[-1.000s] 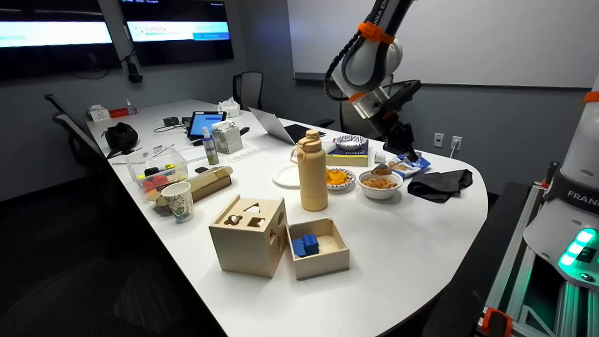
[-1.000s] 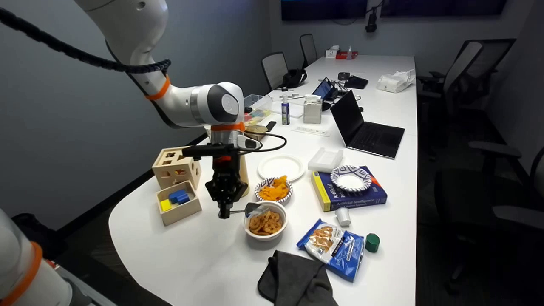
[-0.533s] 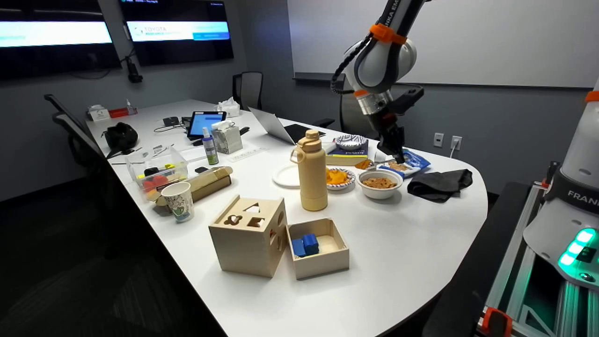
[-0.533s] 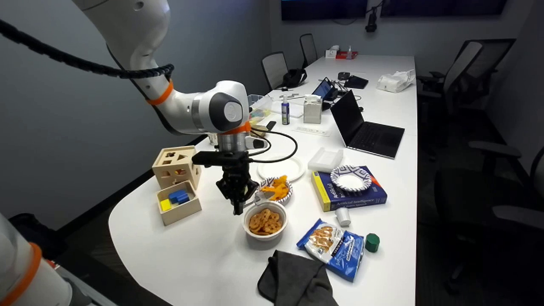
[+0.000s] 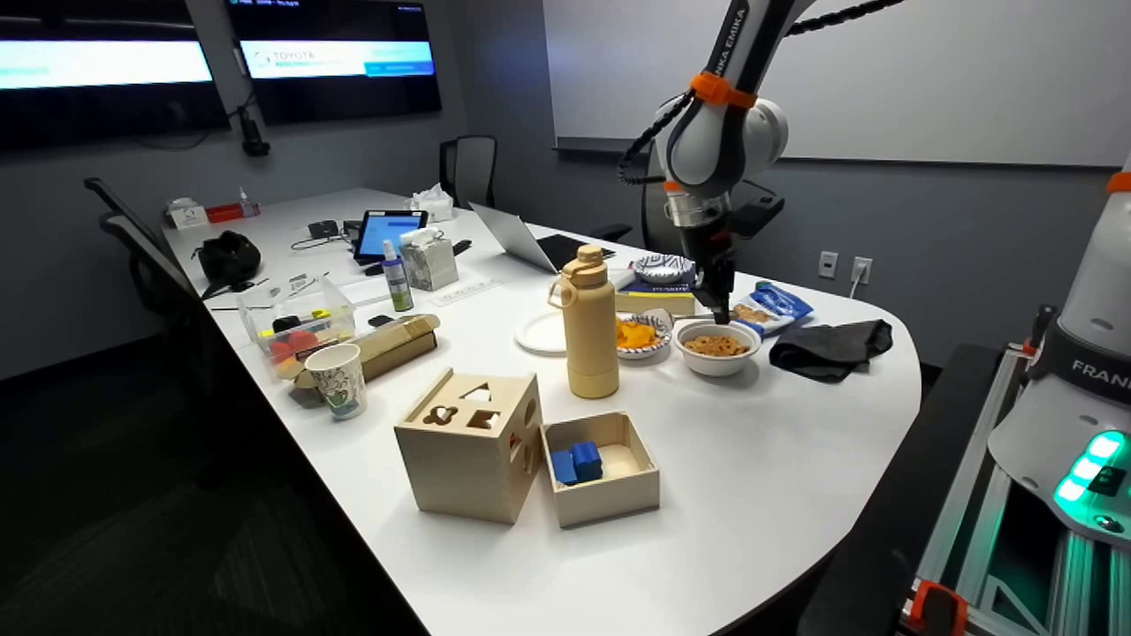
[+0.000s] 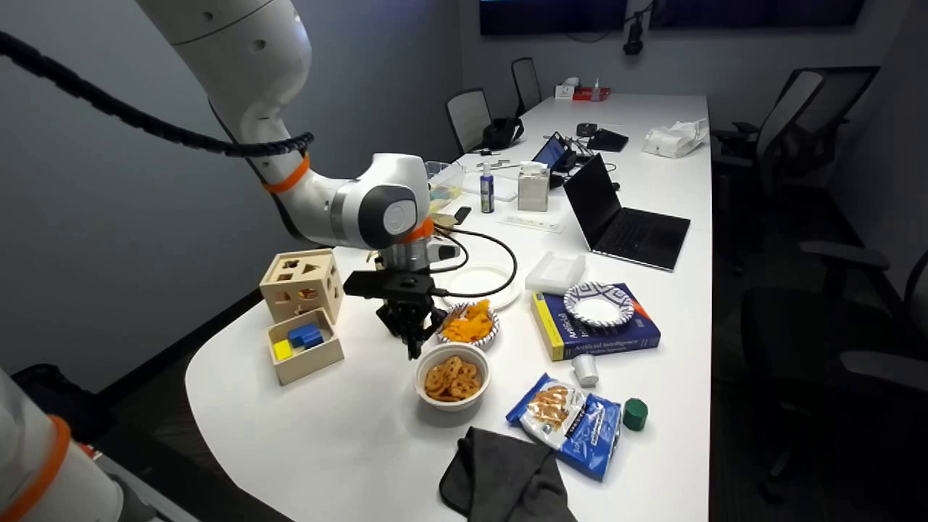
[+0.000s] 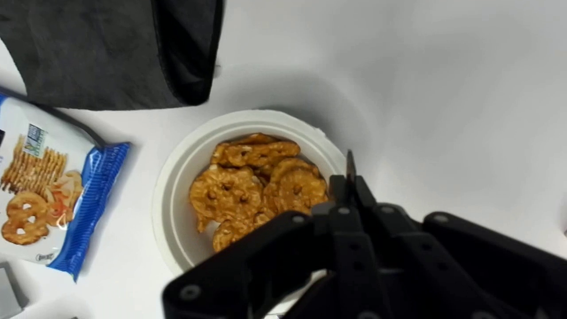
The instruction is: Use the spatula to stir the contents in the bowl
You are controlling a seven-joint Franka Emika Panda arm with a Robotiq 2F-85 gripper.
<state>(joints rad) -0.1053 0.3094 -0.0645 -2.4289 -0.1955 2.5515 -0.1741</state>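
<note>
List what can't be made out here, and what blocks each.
Spatula: in the wrist view only a thin end shows; the gripper hides the rest.
Bowl: in the wrist view, the gripper covers its lower right.
Contents: in the wrist view, top pieces hide whatever lies beneath.
Snack bag: fine print too small to read in an exterior view.
Wall screen: cut off by an exterior view's top and left edges.

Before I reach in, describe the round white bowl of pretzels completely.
The round white bowl, seemingly moulded fibre, has a broad rim and unpatterned walls. It stands upright on the white table, partly filled with brown, holed pretzel crisps that leave inner wall bare. In the wrist view the black two-fingered tool hides part of it. Whether that or the patterned bowl of orange pieces alongside touches it is unclear.
</note>
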